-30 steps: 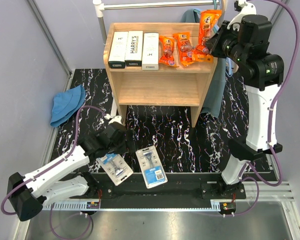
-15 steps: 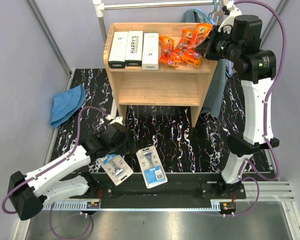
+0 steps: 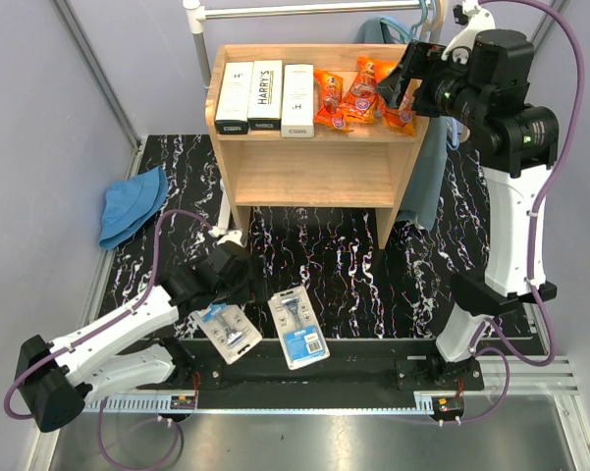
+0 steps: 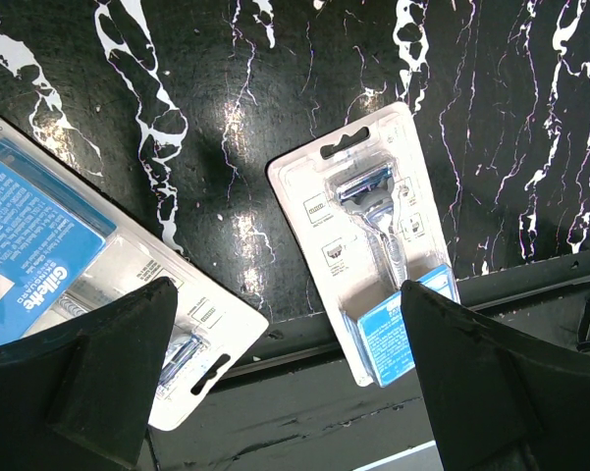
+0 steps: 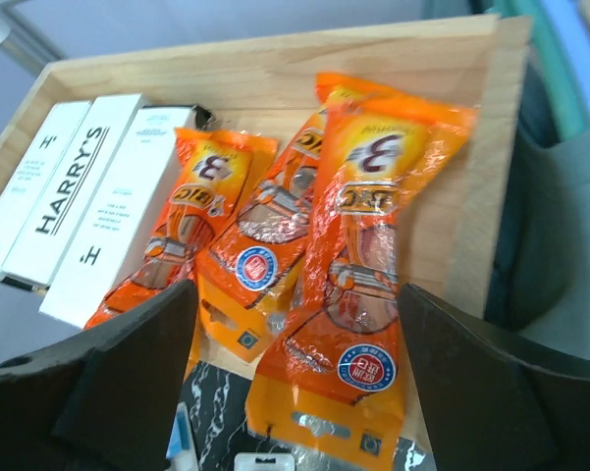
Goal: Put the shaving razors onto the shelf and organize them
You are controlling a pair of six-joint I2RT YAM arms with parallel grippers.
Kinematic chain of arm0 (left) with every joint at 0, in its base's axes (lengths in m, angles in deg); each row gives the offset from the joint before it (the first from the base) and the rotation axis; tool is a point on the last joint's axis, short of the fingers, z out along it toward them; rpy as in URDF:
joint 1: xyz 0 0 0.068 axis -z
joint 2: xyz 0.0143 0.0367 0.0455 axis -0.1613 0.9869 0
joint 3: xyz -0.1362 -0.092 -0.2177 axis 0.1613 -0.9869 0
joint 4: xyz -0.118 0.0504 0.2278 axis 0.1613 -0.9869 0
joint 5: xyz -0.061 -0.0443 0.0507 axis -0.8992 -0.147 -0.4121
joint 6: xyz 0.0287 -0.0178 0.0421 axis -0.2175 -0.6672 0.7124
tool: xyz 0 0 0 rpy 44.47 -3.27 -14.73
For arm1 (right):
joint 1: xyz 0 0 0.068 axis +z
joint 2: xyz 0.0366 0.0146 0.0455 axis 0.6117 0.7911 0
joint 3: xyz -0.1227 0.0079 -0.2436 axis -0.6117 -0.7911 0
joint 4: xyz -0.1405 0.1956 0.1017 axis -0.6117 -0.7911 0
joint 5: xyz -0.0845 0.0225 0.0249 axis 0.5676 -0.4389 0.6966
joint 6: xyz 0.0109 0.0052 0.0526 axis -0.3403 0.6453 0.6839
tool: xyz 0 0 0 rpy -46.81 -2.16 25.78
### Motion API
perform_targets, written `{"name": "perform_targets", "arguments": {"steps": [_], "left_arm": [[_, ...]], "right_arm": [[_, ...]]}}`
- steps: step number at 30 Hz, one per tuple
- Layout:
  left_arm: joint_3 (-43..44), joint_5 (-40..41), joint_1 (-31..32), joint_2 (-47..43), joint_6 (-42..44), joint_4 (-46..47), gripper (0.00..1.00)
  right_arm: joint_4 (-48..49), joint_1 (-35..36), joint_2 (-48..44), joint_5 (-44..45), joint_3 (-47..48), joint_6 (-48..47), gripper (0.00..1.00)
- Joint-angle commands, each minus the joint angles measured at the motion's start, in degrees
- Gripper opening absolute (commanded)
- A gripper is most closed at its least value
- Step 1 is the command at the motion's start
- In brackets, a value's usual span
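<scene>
On the top tier of the wooden shelf (image 3: 304,147) (image 5: 275,69) lie three white boxes (image 3: 264,93) (image 5: 69,196) and three orange pouches (image 3: 361,93). The rightmost pouch (image 5: 368,255) leans over its neighbour, and its lower end hangs past the front edge. My right gripper (image 3: 404,83) (image 5: 295,392) is open, its fingers wide on either side of that pouch and not touching it. Two blister cards (image 3: 226,332) (image 3: 297,327) lie on the black mat. My left gripper (image 3: 226,285) (image 4: 285,392) hovers open above them, one card (image 4: 59,245) at its left finger and the other card (image 4: 373,235) toward its right.
A blue cloth hat (image 3: 133,204) lies at the mat's left edge. A metal rail (image 3: 304,10) runs behind the shelf, and a teal garment (image 3: 427,186) hangs by the shelf's right side. The lower tier (image 3: 309,177) holds nothing.
My right gripper has opened and let go of the third orange pouch, which now lies on the top tier beside the other two. The left arm has not moved.
</scene>
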Motion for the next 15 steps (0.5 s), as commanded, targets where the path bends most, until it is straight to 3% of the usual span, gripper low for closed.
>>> {"name": "perform_targets", "arguments": {"steps": [1,15], "left_arm": [[0.1,-0.7,0.2,-0.6,0.6,2.2,0.99],[0.6,-0.6,0.3,-1.9,1.1,2.1,0.99]], "right_arm": [[-0.7,-1.2,-1.9,6.5,-0.6,-0.9,0.96],[3.4,-1.2,-12.1,0.7,-10.7,0.9,1.0]]}}
